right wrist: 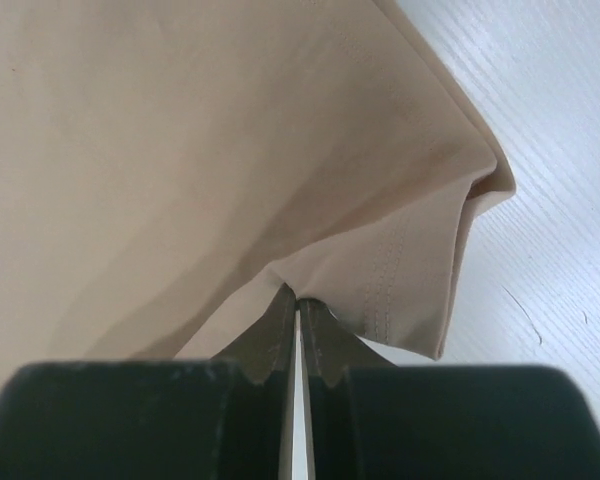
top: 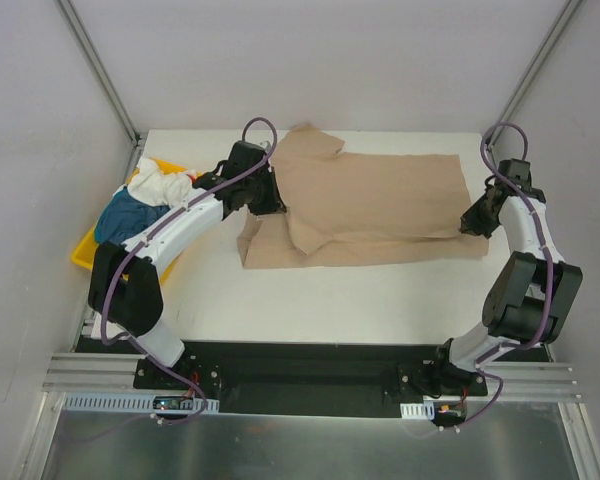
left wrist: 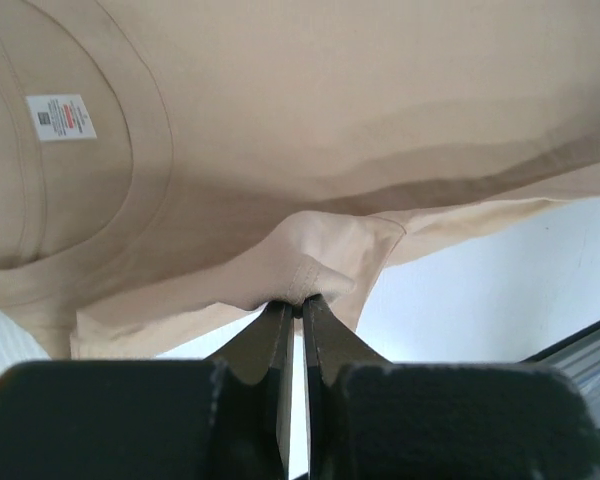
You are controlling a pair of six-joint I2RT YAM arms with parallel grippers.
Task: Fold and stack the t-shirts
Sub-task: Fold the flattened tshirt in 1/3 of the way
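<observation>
1. The plain tan-beige cotton t-shirt (top: 380, 200) is lying spread on the white worktop (top: 310, 305), roughly centred and towards the far side. Its long axis is running left to right, neck end left and hem end right.
2. A sleeve (top: 315, 145) is sticking out at the far left. Part of the left end is lying doubled over the body.
3. The left fingers (left wrist: 298, 315) are pressing together with almost no gap, pinching a fold of tan cloth at the shirt's left end. The left wrist view is showing the collar and a white care label (left wrist: 60, 117) just beyond the pinch.
4. The right fingers (right wrist: 298, 300) are likewise closing tightly on a stitched hem corner at the near right end of the shirt.
5. Key relation: the shirt is stretching between the two grips, each arm holding the end nearer to it. The cloth is lying mostly to the far side of both pinch points.
6. Judgement: a lengthwise fold is probably in hand. Both ends would need to travel together across the long axis, or the cloth will skew.
7. The shallow yellow plastic tray (top: 83, 250) is sitting at the left edge, holding a bunched teal-blue t-shirt (top: 125, 215) and a white t-shirt (top: 160, 185), neither yet folded.
8. Judgement: the task is early.
</observation>
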